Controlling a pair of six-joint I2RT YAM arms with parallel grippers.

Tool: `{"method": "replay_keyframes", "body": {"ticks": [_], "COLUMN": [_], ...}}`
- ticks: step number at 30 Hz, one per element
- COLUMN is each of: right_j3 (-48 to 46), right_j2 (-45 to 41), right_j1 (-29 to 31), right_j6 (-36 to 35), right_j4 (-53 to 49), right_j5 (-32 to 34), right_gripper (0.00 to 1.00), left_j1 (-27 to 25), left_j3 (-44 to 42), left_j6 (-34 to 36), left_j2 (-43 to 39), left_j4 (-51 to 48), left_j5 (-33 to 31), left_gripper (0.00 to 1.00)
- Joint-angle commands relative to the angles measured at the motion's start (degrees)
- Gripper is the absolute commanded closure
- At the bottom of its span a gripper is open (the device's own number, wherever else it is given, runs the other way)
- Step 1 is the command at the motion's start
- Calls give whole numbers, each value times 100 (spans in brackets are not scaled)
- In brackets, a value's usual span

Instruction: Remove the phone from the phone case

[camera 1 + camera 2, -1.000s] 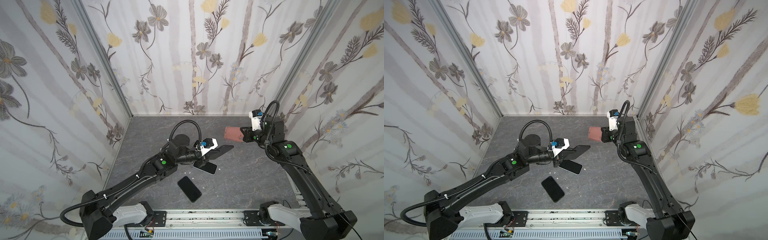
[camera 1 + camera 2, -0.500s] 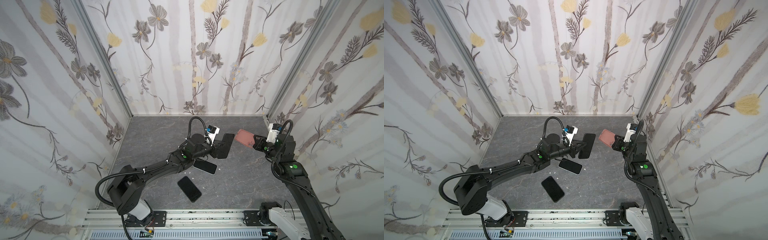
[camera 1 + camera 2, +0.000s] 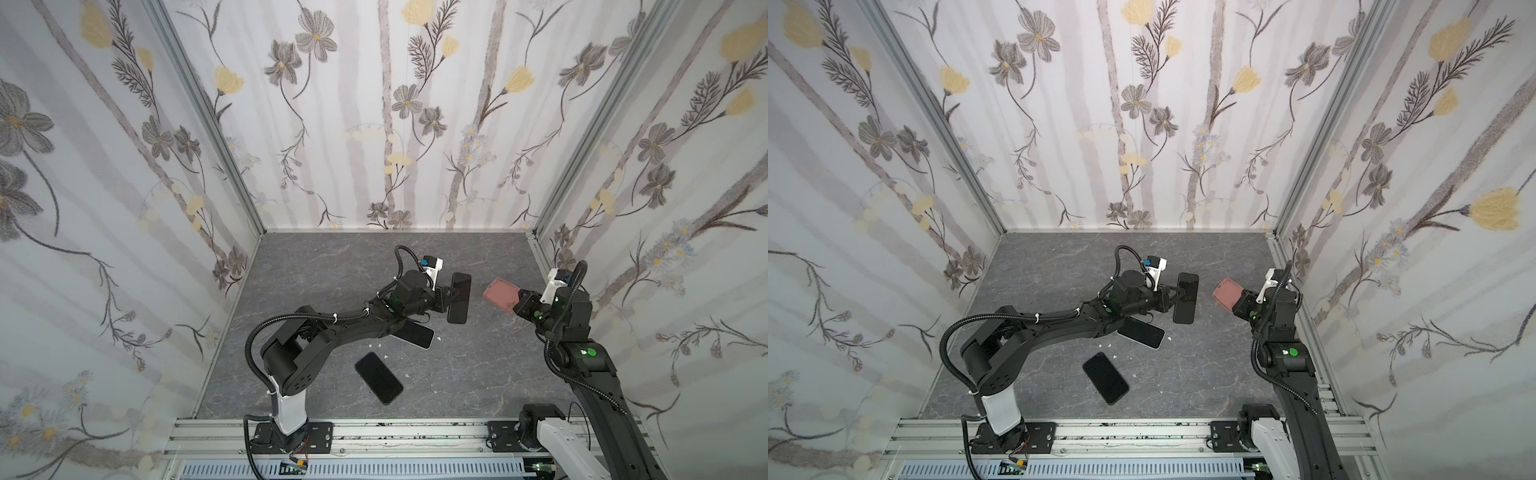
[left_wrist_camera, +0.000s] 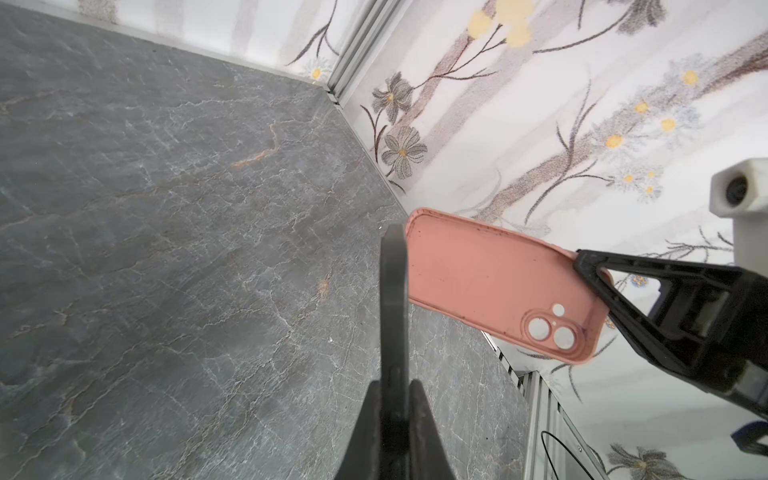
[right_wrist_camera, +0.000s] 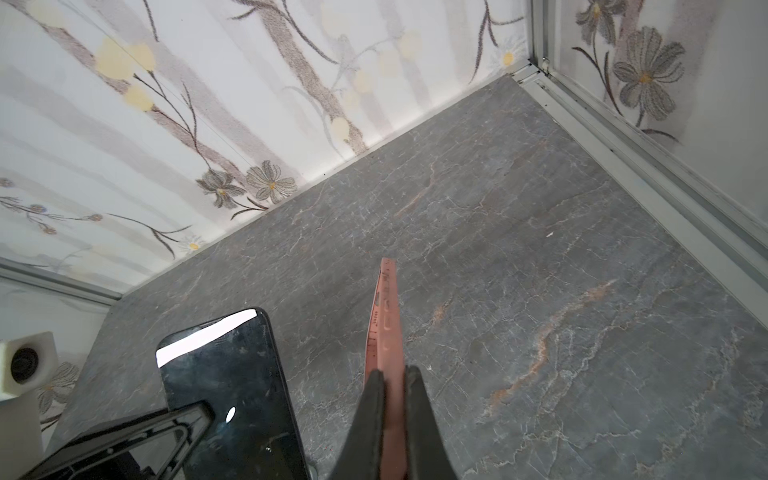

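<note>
Left gripper [image 3: 450,296] is clamping the phone [image 3: 460,309] by one long edge and holding it up off the table [image 3: 324,266]. In the left wrist view the phone [image 4: 392,291] is showing edge-on, with the jaws tight on it. Right gripper [image 3: 516,305] is pinching the case [image 3: 500,296] at its camera-cutout end, also in the air. Phone is already out of the case. The two are sitting just beside each other with a gap between them, not touching, right of mid-table. Two more are lying flat on the table: a spare black phone [image 3: 378,384] near the front and a white-rimmed phone [image 3: 417,336] partly under the left arm [image 3: 353,322].
</note>
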Motion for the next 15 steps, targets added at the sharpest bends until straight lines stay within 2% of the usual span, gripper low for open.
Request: {"method": "replay_keyframes", "body": {"ticks": [1, 6, 15], "right_j3": [-65, -135, -476], "right_j2": [3, 275, 515], "right_j1": [-11, -11, -11], "right_j6": [-92, -225, -299], "right_j4": [117, 72, 363], "right_j5": [83, -401, -318], "right_gripper": [100, 100, 100], "left_j1": [-4, 2, -8], "left_j3": [118, 343, 348], "left_j6": [-518, -1140, -2056], "left_j2": [174, 578, 948], "left_j4": [465, 464, 457], "left_j5": [-231, -67, 103], "left_gripper": [100, 100, 100]}}
